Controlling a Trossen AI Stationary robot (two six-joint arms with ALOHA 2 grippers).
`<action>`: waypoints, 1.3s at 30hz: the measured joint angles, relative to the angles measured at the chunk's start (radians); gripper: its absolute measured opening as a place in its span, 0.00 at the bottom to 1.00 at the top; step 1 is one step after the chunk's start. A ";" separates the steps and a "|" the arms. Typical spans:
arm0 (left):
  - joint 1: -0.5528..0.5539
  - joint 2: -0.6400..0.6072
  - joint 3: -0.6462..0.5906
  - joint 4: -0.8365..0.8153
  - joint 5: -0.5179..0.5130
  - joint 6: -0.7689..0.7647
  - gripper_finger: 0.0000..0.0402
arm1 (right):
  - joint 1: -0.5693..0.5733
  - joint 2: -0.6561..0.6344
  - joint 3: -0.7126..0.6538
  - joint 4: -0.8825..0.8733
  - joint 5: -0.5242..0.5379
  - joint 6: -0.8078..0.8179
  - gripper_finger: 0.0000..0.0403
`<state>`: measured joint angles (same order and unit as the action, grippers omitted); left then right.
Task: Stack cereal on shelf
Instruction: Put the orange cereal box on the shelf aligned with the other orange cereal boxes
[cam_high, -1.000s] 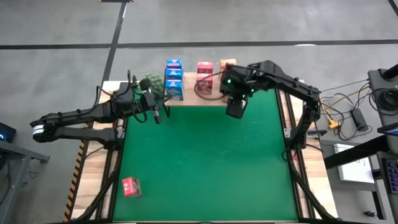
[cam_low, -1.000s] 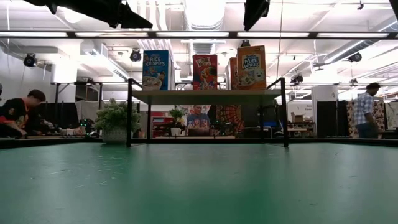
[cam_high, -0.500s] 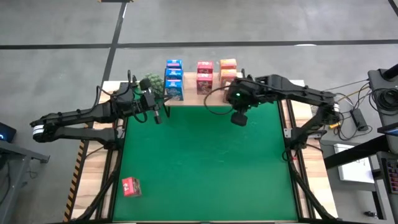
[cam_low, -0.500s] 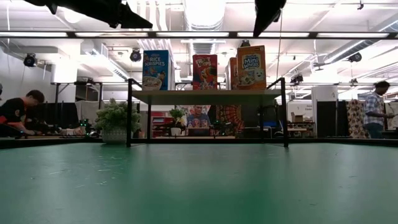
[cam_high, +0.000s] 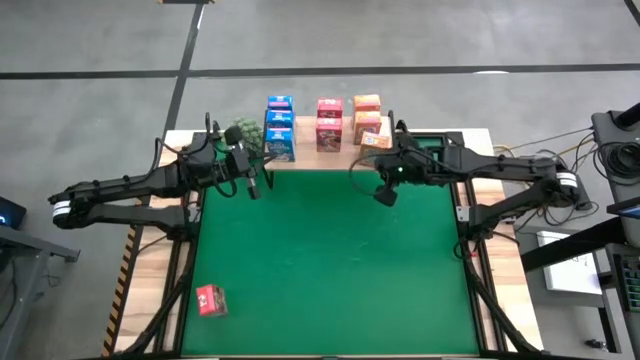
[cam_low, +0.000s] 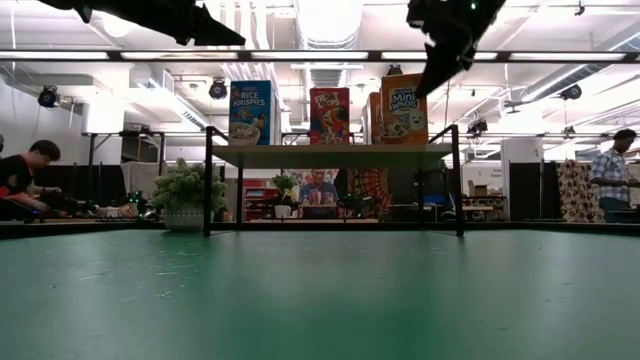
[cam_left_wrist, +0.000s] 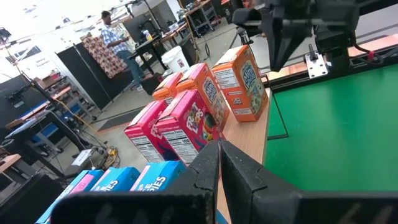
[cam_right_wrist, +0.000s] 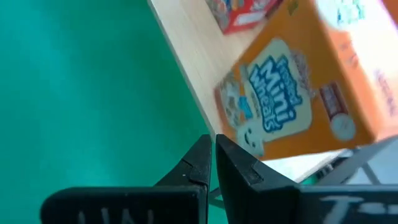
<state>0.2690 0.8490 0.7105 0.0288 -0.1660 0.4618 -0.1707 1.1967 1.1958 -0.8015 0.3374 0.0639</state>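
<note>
Cereal boxes stood in three short rows on the shelf (cam_high: 310, 158) at the far edge of the green table (cam_high: 320, 270): blue boxes (cam_high: 279, 128) on the left, pink-red boxes (cam_high: 329, 124) in the middle and orange boxes (cam_high: 368, 120) on the right. In the low view the plank sat on thin black legs, with a blue box, a pink-red box and an orange box facing the camera along its top. One more pink-red box (cam_high: 211, 299) lay apart from the rest, at the near left corner, on the green mat.

The right gripper (cam_high: 384, 193) hung above the mat just near of the shelf's right end, close to the orange boxes but not touching them; its fingers (cam_right_wrist: 239, 167) were pressed together and held nothing. Its wrist view looked down on the face of the nearest orange box and the plank's edge.

The left gripper (cam_high: 252, 188) waited above the table's far left side, beside a green plant (cam_high: 243, 135) and near the blue boxes, fingers clenched on nothing.

People showed in the room beyond the table.
</note>
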 joint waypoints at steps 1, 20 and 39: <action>0.000 0.000 0.000 0.000 0.000 0.001 0.00 | 0.000 -0.004 -0.018 0.014 0.025 0.000 0.03; 0.000 0.000 0.000 0.002 0.000 0.001 0.00 | -0.031 -0.009 -0.093 0.086 0.137 -0.013 0.03; 0.000 0.000 0.000 0.001 0.000 0.002 0.00 | -0.039 -0.007 -0.110 0.118 0.163 -0.057 0.03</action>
<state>0.2690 0.8490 0.7105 0.0299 -0.1658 0.4634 -0.2097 1.1892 1.0860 -0.6834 0.5001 0.0066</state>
